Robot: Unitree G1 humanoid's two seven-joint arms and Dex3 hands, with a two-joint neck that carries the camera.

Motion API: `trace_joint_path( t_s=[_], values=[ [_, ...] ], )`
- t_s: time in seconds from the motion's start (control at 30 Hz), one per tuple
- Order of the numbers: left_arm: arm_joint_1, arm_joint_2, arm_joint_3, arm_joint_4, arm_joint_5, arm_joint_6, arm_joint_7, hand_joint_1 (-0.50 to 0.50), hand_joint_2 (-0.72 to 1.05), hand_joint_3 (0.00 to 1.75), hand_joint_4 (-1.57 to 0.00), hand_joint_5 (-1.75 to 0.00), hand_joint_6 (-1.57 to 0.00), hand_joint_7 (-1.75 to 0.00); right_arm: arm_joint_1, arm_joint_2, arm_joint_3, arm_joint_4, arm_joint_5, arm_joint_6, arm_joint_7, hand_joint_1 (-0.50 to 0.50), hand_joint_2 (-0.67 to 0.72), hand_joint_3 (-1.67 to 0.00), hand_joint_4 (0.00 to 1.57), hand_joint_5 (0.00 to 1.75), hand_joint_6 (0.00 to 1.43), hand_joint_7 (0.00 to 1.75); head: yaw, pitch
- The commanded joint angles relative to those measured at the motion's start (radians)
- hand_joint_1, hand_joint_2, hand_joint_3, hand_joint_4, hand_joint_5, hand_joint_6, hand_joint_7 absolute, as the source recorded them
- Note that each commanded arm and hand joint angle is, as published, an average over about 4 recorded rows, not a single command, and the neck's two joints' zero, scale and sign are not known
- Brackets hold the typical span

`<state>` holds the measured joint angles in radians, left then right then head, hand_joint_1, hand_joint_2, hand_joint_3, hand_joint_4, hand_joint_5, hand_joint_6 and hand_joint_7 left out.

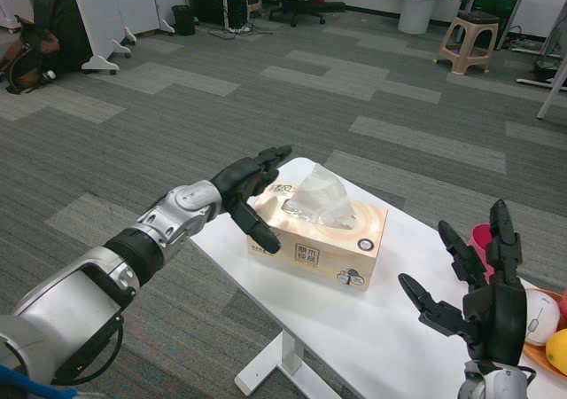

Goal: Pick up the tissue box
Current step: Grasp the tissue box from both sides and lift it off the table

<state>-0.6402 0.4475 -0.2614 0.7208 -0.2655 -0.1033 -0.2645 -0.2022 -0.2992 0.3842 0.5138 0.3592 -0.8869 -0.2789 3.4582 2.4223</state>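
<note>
Nearby, pink cup [479, 237], fruit [556, 349] right of tissue box [319, 237].

tan cardboard tissue box [321, 242]: cream panels, dark print, white tissue | left hand [251, 189]: black, silver forearm | right hand [478, 299]: black | white flat table [390, 328] | carpet floor [266, 97]: dark grey with pale grey patches | beige plastic stool [467, 42] | round pink container [481, 237] | yellow fruit [556, 349] in orange bowl [537, 355]

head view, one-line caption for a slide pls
Left hand reaches over the tissue box on the white table; right hand waits open.
</note>
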Motion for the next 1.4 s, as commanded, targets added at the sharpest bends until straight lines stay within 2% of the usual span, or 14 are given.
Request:
trace_joint_path(
  t_s=[0.03, 0.4, 0.57, 0.73, 0.87, 1.2, 1.4],
  values=[
    [0.015, 0.007, 0.052, 0.039, 0.012, 0.004, 0.003, 0.50, -0.10, 0.00, 0.00, -0.10, 0.00, 0.00, 0.010, -0.006, -0.008, -0.008, 0.009, -0.007, -0.003, 0.12, -0.29, -0.48, 0.49, 0.19, 0.00, 0.07, -0.001, 0.000],
    [0.037, 0.010, 0.165, 0.092, 0.047, 0.001, 0.008, 0.50, -0.10, 0.00, 0.00, -0.10, 0.00, 0.00, 0.010, -0.006, -0.008, -0.006, 0.009, -0.007, -0.003, 0.12, -0.29, -0.48, 0.49, 0.19, 0.00, 0.07, 0.002, -0.007],
    [0.039, 0.013, 0.170, 0.119, 0.062, 0.001, 0.008, 0.50, -0.10, 0.00, 0.00, -0.10, 0.00, 0.00, 0.010, -0.006, -0.008, -0.006, 0.009, -0.007, -0.003, 0.12, -0.29, -0.48, 0.49, 0.19, 0.00, 0.07, 0.002, -0.010],
    [0.023, 0.019, 0.072, 0.160, 0.063, 0.001, 0.008, 0.50, -0.10, 0.00, 0.00, -0.10, 0.00, 0.00, 0.010, -0.006, -0.007, -0.005, 0.009, -0.007, -0.003, 0.12, -0.29, -0.48, 0.49, 0.19, 0.00, 0.07, 0.002, -0.012],
    [0.001, 0.020, -0.006, 0.193, 0.056, 0.002, 0.007, 0.50, -0.10, 0.00, 0.00, 0.00, 0.00, 0.00, 0.010, -0.006, -0.005, -0.005, 0.009, -0.007, -0.003, 0.12, -0.29, -0.48, 0.49, 0.19, 0.00, 0.07, 0.000, -0.016],
    [-0.062, 0.021, -0.163, 0.303, 0.027, -0.005, 0.008, 0.50, -0.10, 0.00, 0.00, 0.00, 0.00, 0.00, 0.012, -0.006, -0.004, -0.003, 0.009, -0.006, -0.003, 0.12, -0.29, -0.48, 0.49, 0.19, 0.00, 0.07, -0.003, -0.016],
    [-0.093, 0.038, -0.292, 0.318, -0.002, -0.006, 0.008, 0.50, -0.10, 0.00, 0.00, 0.00, 0.00, 0.00, 0.010, -0.006, -0.002, -0.001, 0.009, -0.007, -0.003, 0.12, -0.29, -0.48, 0.49, 0.19, 0.00, 0.07, -0.004, -0.018]
  ],
)
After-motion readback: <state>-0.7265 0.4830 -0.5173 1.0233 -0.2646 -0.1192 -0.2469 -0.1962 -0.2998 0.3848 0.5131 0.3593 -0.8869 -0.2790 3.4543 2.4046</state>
